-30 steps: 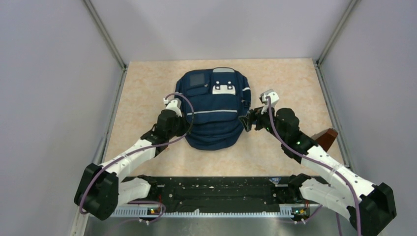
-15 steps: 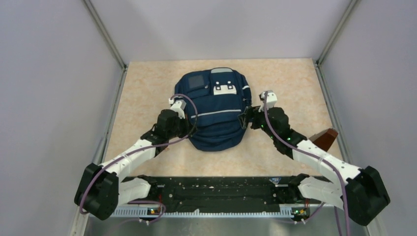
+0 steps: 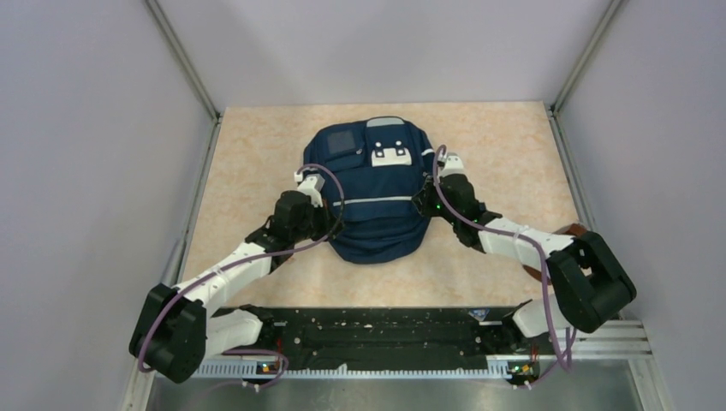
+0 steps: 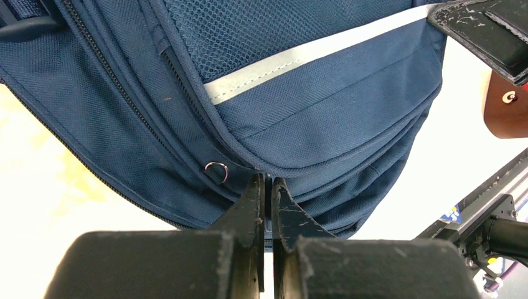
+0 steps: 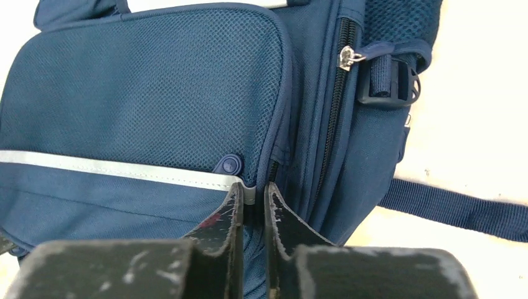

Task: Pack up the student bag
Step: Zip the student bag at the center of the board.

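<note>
The student bag [image 3: 372, 188] is a navy backpack with pale reflective stripes. It lies flat mid-table, front pocket up. My left gripper [image 3: 330, 221] is at the bag's lower left edge. In the left wrist view the left gripper [image 4: 268, 182] is shut, pinching a thin tab at the seam beside a small metal ring [image 4: 216, 171]. My right gripper [image 3: 420, 199] is at the bag's right side. Seen from the right wrist, the right gripper [image 5: 254, 188] is closed on the front pocket's edge where the stripe [image 5: 112, 167] ends.
A brown object [image 3: 572, 229] lies on the table to the right, partly hidden behind the right arm, also brown in the left wrist view [image 4: 507, 106]. A dark strap [image 5: 461, 208] trails from the bag's right side. Grey walls enclose the tabletop [image 3: 248, 171].
The right arm swung left to the bag's right side, and its jaws went from wide open to closed on the pocket edge. The left gripper stayed put, shut.
</note>
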{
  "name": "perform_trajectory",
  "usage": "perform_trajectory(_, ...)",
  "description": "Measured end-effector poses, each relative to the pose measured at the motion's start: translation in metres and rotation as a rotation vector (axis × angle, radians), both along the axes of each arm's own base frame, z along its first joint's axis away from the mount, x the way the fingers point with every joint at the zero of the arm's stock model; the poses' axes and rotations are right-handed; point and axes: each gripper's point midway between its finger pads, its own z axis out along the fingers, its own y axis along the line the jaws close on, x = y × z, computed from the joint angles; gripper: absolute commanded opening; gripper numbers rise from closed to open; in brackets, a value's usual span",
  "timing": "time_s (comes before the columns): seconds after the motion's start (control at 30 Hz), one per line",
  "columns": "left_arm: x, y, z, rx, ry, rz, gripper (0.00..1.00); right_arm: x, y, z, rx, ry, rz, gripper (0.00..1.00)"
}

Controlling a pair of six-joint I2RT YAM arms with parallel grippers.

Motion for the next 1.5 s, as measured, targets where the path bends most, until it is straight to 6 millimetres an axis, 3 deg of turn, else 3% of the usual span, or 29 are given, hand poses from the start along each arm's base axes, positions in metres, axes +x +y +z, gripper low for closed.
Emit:
perform_trajectory(0.23,-0.007,-0.015,-0.008,-0.008,0.041,0.018,0.0,-0.002,0.01,-0.008,0.061,0.017,0.021,0.0)
perform_trajectory(0.4,-0.018,-0.05,-0.008,-0.023,0.061,-0.028,0.0,-0.011,0.02,-0.011,0.082,-0.01,0.001,0.0)
perform_trajectory(0.57,-0.015,-0.084,0.002,-0.049,0.041,-0.049,0.0,-0.02,0.036,-0.009,0.089,-0.04,-0.017,0.0)
perform_trajectory(0.7,-0.013,-0.107,-0.007,-0.071,0.063,-0.065,0.0,-0.021,0.039,-0.008,0.088,-0.053,-0.038,0.01)
perform_trajectory(0.73,-0.012,-0.113,-0.009,-0.075,0.071,-0.072,0.0,-0.02,0.038,-0.009,0.085,-0.055,-0.045,0.05)
perform_trajectory(0.8,-0.01,-0.121,-0.011,-0.081,0.075,-0.082,0.1,-0.02,0.034,-0.009,0.069,-0.058,-0.057,0.18)
perform_trajectory(0.87,-0.01,-0.125,-0.009,-0.088,0.073,-0.091,0.3,-0.021,0.03,-0.005,0.052,-0.068,-0.064,0.31)
perform_trajectory(0.93,-0.011,-0.127,-0.005,-0.096,0.06,-0.105,0.47,-0.024,0.027,0.004,0.035,-0.086,-0.055,0.45)
perform_trajectory(1.0,-0.013,-0.129,0.005,-0.111,0.039,-0.119,0.59,-0.031,0.026,0.018,0.029,-0.111,-0.032,0.52)
perform_trajectory(1.1,-0.019,-0.123,0.025,-0.127,-0.01,-0.123,0.67,-0.042,0.023,0.042,0.028,-0.163,0.013,0.55)
perform_trajectory(1.2,-0.022,-0.105,0.045,-0.132,-0.064,-0.077,0.71,-0.053,0.019,0.057,0.037,-0.197,0.054,0.55)
perform_trajectory(1.33,-0.025,-0.073,0.049,-0.089,-0.095,-0.004,0.77,-0.073,0.019,0.052,0.029,-0.189,0.119,0.56)
perform_trajectory(1.5,-0.016,-0.025,0.037,-0.045,-0.071,0.109,0.78,-0.101,0.041,0.04,-0.005,-0.169,0.24,0.55)
